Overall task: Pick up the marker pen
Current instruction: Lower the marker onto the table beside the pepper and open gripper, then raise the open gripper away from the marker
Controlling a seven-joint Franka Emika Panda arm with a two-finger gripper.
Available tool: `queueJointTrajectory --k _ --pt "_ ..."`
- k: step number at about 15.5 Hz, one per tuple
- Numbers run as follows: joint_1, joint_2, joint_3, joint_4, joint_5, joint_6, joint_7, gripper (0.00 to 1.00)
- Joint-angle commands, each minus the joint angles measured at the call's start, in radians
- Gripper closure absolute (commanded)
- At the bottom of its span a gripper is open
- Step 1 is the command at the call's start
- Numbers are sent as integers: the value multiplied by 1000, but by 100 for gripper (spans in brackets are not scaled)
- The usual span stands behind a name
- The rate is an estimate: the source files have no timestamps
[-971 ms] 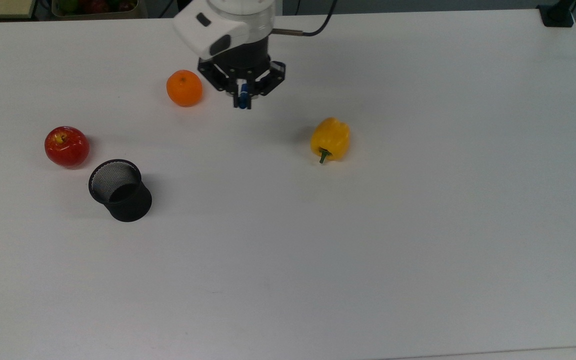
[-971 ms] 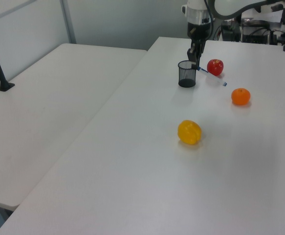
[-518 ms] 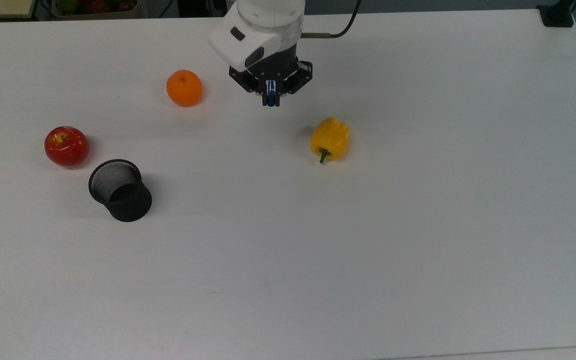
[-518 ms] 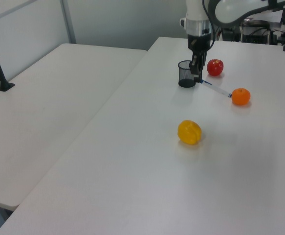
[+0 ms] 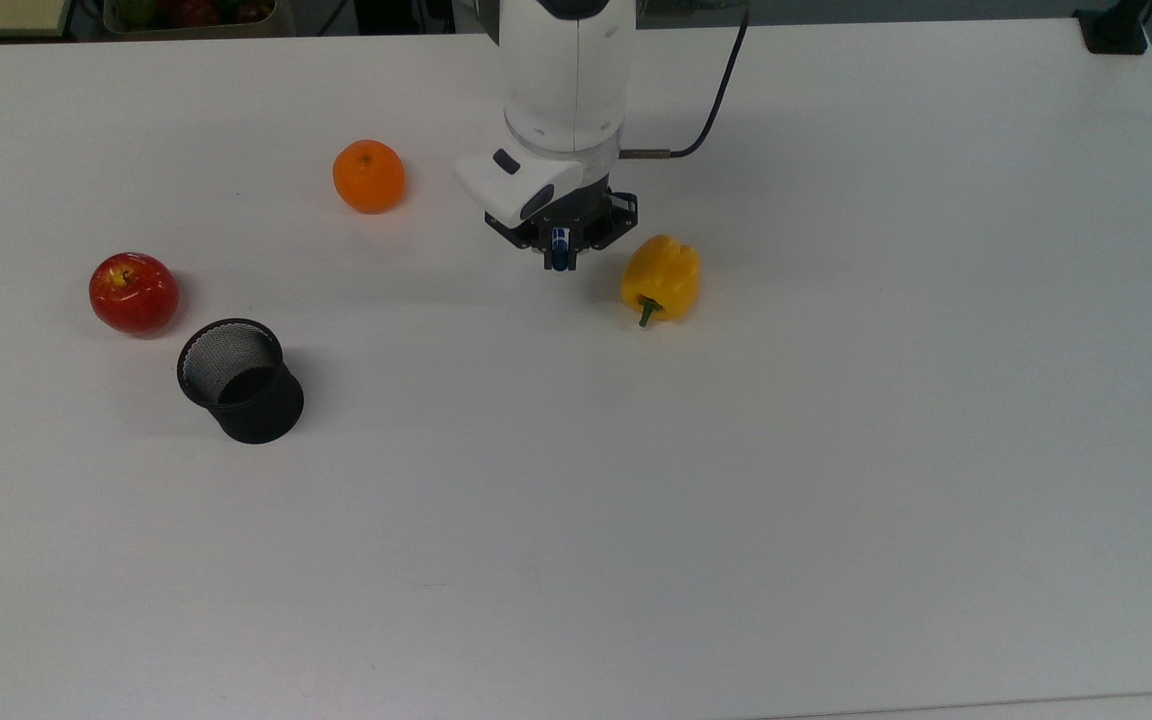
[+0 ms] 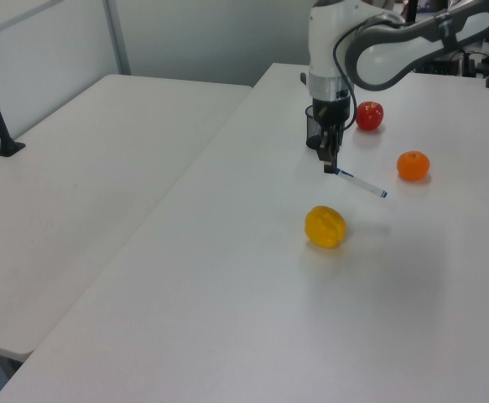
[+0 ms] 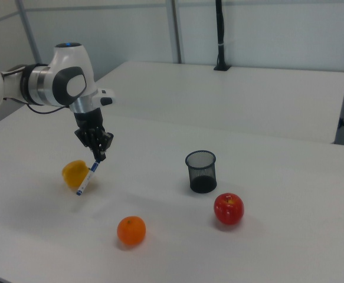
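Note:
My gripper [image 5: 561, 260] is shut on the marker pen [image 6: 361, 183], a slim white barrel with blue ends. It holds the pen by one end, and the rest slants down and away, clear of the table. In the right view the gripper [image 7: 100, 154] grips the pen's top and the marker pen [image 7: 87, 178] hangs in front of the yellow pepper. In the top view the pen [image 5: 560, 246] appears end-on between the fingers. In the left view the gripper [image 6: 328, 159] hangs just in front of the black mesh cup.
A yellow pepper [image 5: 661, 277] lies just to the top view's right of the gripper. An orange [image 5: 368, 176], a red apple [image 5: 133, 292] and an upright black mesh cup [image 5: 239, 380] sit further toward the top view's left. White table [image 5: 736, 500].
The arm has carried the marker pen from beside the orange toward the yellow pepper, rightward and downward in the top view. The gripper stayed shut on it.

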Motion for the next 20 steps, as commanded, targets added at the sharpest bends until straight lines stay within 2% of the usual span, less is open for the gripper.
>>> queueJointTrajectory --k 1,4,6,7,8,9,10,15,20 --pt "5 3 -2 -13 11 31 13 89" --pt "3 5 -1 -9 11 31 13 85" --pt "3 5 -1 -6 11 30 13 71" --pt "3 5 -1 -6 11 30 13 55" --pt "3 4 -1 -4 11 28 13 33" --pt "3 3 -1 -4 11 27 13 3" --pt "3 0 -2 -4 8 25 13 0" --pt "2 -24 -2 8 -1 14 12 0" --pt "-9 -137 -15 10 -4 -81 -29 0"
